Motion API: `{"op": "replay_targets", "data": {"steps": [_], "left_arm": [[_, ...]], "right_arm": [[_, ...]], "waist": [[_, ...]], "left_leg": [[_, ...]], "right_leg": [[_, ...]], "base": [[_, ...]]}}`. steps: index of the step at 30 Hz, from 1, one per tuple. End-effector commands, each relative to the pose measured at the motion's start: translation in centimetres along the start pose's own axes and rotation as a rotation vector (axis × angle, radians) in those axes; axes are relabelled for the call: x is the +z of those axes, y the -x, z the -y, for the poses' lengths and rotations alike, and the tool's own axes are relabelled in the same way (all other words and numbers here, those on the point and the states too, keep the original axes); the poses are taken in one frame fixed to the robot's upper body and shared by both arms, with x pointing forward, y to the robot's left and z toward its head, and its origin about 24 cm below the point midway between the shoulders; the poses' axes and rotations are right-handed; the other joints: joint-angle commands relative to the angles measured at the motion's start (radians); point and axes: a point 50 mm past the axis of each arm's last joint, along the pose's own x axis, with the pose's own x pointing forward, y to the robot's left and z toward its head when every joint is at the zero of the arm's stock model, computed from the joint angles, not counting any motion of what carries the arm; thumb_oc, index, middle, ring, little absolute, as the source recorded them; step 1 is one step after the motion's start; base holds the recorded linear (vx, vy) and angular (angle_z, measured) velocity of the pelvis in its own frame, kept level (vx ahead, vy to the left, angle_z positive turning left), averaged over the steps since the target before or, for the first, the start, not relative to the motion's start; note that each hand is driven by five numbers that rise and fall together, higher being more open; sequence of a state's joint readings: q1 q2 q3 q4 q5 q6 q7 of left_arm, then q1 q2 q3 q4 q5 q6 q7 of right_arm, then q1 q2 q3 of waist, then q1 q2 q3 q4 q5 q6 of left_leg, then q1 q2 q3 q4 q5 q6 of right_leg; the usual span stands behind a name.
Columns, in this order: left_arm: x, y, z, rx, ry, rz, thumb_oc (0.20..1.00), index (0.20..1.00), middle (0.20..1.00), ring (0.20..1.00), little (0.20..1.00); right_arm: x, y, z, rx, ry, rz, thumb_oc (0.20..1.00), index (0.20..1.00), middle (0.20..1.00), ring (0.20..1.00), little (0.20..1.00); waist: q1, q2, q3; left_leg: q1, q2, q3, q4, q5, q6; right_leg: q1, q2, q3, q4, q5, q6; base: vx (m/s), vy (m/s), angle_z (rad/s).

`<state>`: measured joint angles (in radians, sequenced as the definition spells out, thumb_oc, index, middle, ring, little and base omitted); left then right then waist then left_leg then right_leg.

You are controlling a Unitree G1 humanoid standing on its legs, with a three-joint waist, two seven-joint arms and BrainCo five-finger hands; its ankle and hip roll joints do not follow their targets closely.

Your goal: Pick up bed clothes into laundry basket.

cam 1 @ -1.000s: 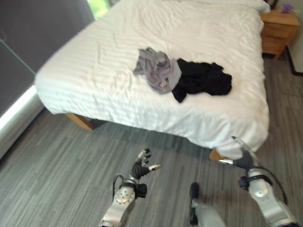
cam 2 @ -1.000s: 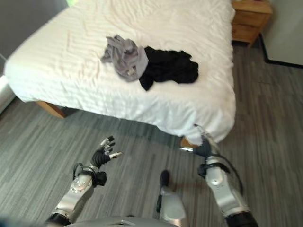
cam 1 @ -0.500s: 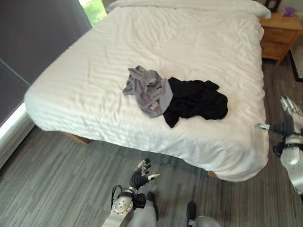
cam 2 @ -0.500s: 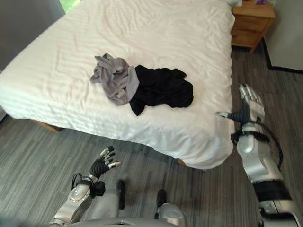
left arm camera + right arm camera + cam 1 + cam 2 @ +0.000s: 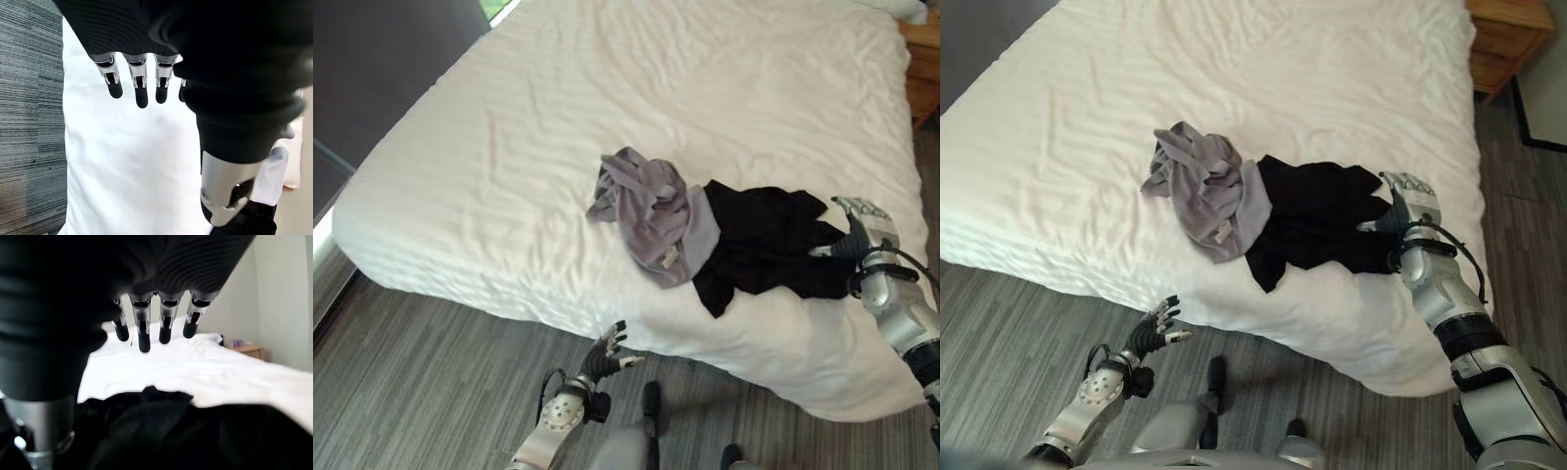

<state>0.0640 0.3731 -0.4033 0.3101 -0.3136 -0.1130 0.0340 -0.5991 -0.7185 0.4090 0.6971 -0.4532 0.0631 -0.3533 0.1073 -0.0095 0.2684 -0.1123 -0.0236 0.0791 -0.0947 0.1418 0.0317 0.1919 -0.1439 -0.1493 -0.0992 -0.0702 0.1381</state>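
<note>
**Operator:** Black cloth first. From the left eye I see the black garment (image 5: 769, 250) crumpled on the white bed (image 5: 509, 147), its left edge tucked against the grey garment (image 5: 656, 215), which lies at its nine o'clock and partly overlaps it. My right hand (image 5: 862, 230) sits at the black heap's three o'clock, at its edge, fingers relaxed and holding nothing. My left hand (image 5: 605, 357) hangs low off the bed's near edge, at six o'clock from the clothes.

**Spotter:** And the right eye?

**Operator:** Same layout. Right hand (image 5: 1408, 201) beside the black folds, left hand (image 5: 1154, 331) over the grey floor (image 5: 1009, 352), fingers spread. I see no basket.

**Spotter:** Wrist cameras?

**Operator:** Left wrist: fingers (image 5: 141, 85) straight, empty, white sheet beyond. Right wrist: fingers (image 5: 164, 323) straight above the black fabric (image 5: 161, 431), nothing pinched.

**Spotter:** How will it handle?

**Operator:** Light, limp, non-fragile, I judge; it will sag and trail. I'd gather a thick bunch of folds at the heap's middle, not one thin edge, or it may slip or drag the grey piece.
</note>
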Motion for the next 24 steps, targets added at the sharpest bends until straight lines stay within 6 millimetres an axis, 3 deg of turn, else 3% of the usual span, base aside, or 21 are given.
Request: {"op": "replay_targets", "data": {"steps": [1, 5, 6, 7, 8, 9, 10, 11, 12, 15, 16, 17, 18, 20, 21, 24], "left_arm": [[1.6, -0.6, 0.9, -0.023, 0.081, 0.091, 1.0, 1.0, 1.0, 1.0, 1.0], [2.2, -0.9, 0.9, -0.027, 0.083, 0.115, 1.0, 1.0, 1.0, 1.0, 1.0], [2.8, -1.2, 1.0, -0.035, 0.081, 0.136, 1.0, 1.0, 1.0, 1.0, 1.0], [2.8, -1.2, 1.0, -0.034, 0.081, 0.136, 1.0, 1.0, 1.0, 1.0, 1.0], [3.5, -1.5, 0.9, -0.031, 0.078, 0.16, 1.0, 1.0, 1.0, 1.0, 1.0], [4.1, -1.6, 0.7, -0.029, 0.071, 0.184, 1.0, 1.0, 1.0, 1.0, 1.0], [4.8, -1.7, 0.5, -0.027, 0.058, 0.212, 1.0, 1.0, 1.0, 1.0, 1.0], [6.9, -1.9, -0.4, 0.016, 0.014, 0.295, 1.0, 1.0, 1.0, 1.0, 1.0], [8.4, -2.0, -1.2, 0.059, -0.034, 0.352, 1.0, 1.0, 1.0, 1.0, 1.0], [12.9, -2.4, -3.7, 0.244, -0.261, 0.506, 1.0, 1.0, 1.0, 1.0, 1.0], [16.2, -2.9, -5.1, 0.384, -0.416, 0.593, 1.0, 1.0, 1.0, 1.0, 1.0], [17.7, -3.2, -5.4, 0.441, -0.466, 0.634, 1.0, 1.0, 1.0, 1.0, 1.0], [21.2, -4.1, -6.1, 0.549, -0.621, 0.701, 1.0, 1.0, 1.0, 1.0, 1.0], [24.0, -4.8, -7.4, 0.688, -0.784, 0.71, 1.0, 1.0, 1.0, 1.0, 1.0], [26.9, -5.5, -10.7, 0.917, -1.044, 0.608, 1.0, 1.0, 1.0, 1.0, 1.0], [28.2, -5.8, -13.4, 1.051, -1.231, 0.46, 1.0, 1.0, 1.0, 1.0, 1.0]], "right_arm": [[-1.7, -2.0, 2.9, -0.063, 0.039, -0.106, 1.0, 1.0, 1.0, 1.0, 1.0], [-3.4, -1.3, 0.3, 0.054, 0.058, -0.212, 1.0, 1.0, 1.0, 1.0, 1.0], [-4.2, -0.3, -1.8, 0.13, 0.029, -0.279, 1.0, 1.0, 1.0, 1.0, 1.0], [-4.2, -0.3, -1.8, 0.13, 0.028, -0.279, 1.0, 1.0, 1.0, 1.0, 1.0], [-4.7, 1.0, -3.9, 0.199, -0.066, -0.344, 0.564, 0.564, 0.564, 0.564, 0.564], [-4.7, 1.7, -5.0, 0.23, -0.117, -0.361, 0.2, 0.2, 0.2, 0.2, 0.2], [-4.8, 2.5, -6.2, 0.262, -0.159, -0.376, 0.2, 0.2, 0.2, 0.2, 0.2], [-4.8, 4.7, -8.3, 0.304, -0.237, -0.387, 0.2, 0.2, 0.2, 0.2, 0.2], [-5.0, 5.9, -9.2, 0.319, -0.274, -0.392, 0.2, 0.2, 0.2, 0.2, 0.2], [-4.9, 9.1, -10.1, 0.312, -0.379, -0.342, 0.2, 0.2, 0.2, 0.2, 0.2], [-5.4, 10.9, -10.0, 0.299, -0.426, -0.331, 0.2, 0.2, 0.2, 0.2, 0.2], [-5.9, 11.7, -9.8, 0.29, -0.436, -0.335, 0.2, 0.2, 0.2, 0.2, 0.2], [-7.1, 13.2, -9.7, 0.288, -0.429, -0.362, 0.2, 0.2, 0.2, 0.2, 0.2], [-8.3, 14.1, -9.3, 0.283, -0.4, -0.384, 0.2, 0.2, 0.2, 0.2, 0.2], [-10.3, 15.5, -8.9, 0.272, -0.357, -0.437, 0.2, 0.2, 0.2, 0.2, 0.2], [-11.4, 16.5, -8.6, 0.273, -0.334, -0.457, 0.2, 0.2, 0.2, 0.2, 0.2]], "waist": [[0.031, 0.011, 0.04], [0.044, 0.017, 0.057], [0.051, 0.021, 0.062], [0.05, 0.02, 0.062], [0.053, 0.02, 0.06], [0.052, 0.019, 0.058], [0.05, 0.017, 0.054], [0.04, 0.009, 0.043], [0.029, 0.004, 0.037], [-0.007, -0.017, 0.022], [-0.046, -0.034, 0.014], [-0.059, -0.039, 0.008], [-0.098, -0.047, 0.002], [-0.132, -0.05, -0.001], [-0.189, -0.048, -0.001], [-0.229, -0.042, 0.003]], "left_leg": [[0.007, 0.099, -0.005, 0.007, -0.044, -0.151], [-0.028, 0.096, -0.011, 0.007, -0.035, -0.15], [-0.037, 0.094, -0.013, 0.007, -0.033, -0.15], [-0.038, 0.094, -0.013, 0.007, -0.033, -0.15], [-0.039, 0.092, -0.013, 0.007, -0.036, -0.15], [-0.038, 0.091, -0.012, 0.007, -0.039, -0.149], [-0.035, 0.089, -0.01, 0.007, -0.043, -0.147], [-0.024, 0.087, -0.001, 0.007, -0.054, -0.144], [-0.018, 0.086, 0.005, 0.007, -0.062, -0.142], [0.006, 0.084, 0.026, 0.007, -0.084, -0.133], [0.025, 0.083, 0.045, 0.007, -0.101, -0.125], [0.026, 0.084, 0.055, 0.007, -0.103, -0.122], [0.039, 0.088, 0.076, 0.007, -0.115, -0.116], [0.047, 0.092, 0.101, 0.007, -0.124, -0.11], [0.064, 0.096, 0.147, 0.007, -0.138, -0.105], [0.08, 0.099, 0.185, 0.007, -0.149, -0.103]], "right_leg": [[-0.124, 0.008, -0.002, 0.072, -0.024, 0.021], [-0.155, 0.003, -0.005, 0.078, -0.013, 0.024], [-0.156, 0.001, -0.01, 0.073, -0.01, 0.027], [-0.156, 0.001, -0.011, 0.073, -0.01, 0.027], [-0.152, -0.002, -0.011, 0.066, -0.005, 0.03], [-0.149, -0.003, -0.01, 0.062, -0.003, 0.032], [-0.145, -0.005, -0.01, 0.057, -0.002, 0.032], [-0.136, -0.009, -0.01, 0.049, 0.0, 0.036], [-0.131, -0.013, -0.008, 0.047, 0.002, 0.039], [-0.127, -0.023, -0.001, 0.048, 0.008, 0.05], [-0.127, -0.032, 0.009, 0.052, 0.013, 0.06], [-0.134, -0.033, 0.014, 0.051, 0.022, 0.064], [-0.144, -0.04, 0.027, 0.054, 0.034, 0.075], [-0.158, -0.046, 0.045, 0.054, 0.049, 0.085], [-0.18, -0.053, 0.075, 0.056, 0.07, 0.101], [-0.199, -0.056, 0.1, 0.058, 0.088, 0.114]], "base": [[-0.05, 0.018, 0.05], [-0.02, 0.011, 0.01], [0.0, 0.002, -0.06], [0.0, 0.0, 0.0], [0.03, -0.007, 0.05], [0.04, -0.006, 0.1], [0.07, 0.005, 0.06], [0.08, 0.016, 0.03], [0.09, 0.017, 0.04], [0.06, 0.02, -0.06], [0.07, 0.033, -0.15], [0.08, 0.061, -0.14], [0.03, 0.074, -0.32], [0.03, 0.127, -0.76], [0.02, 0.17, -1.1], [0.02, 0.131, -0.92]]}}
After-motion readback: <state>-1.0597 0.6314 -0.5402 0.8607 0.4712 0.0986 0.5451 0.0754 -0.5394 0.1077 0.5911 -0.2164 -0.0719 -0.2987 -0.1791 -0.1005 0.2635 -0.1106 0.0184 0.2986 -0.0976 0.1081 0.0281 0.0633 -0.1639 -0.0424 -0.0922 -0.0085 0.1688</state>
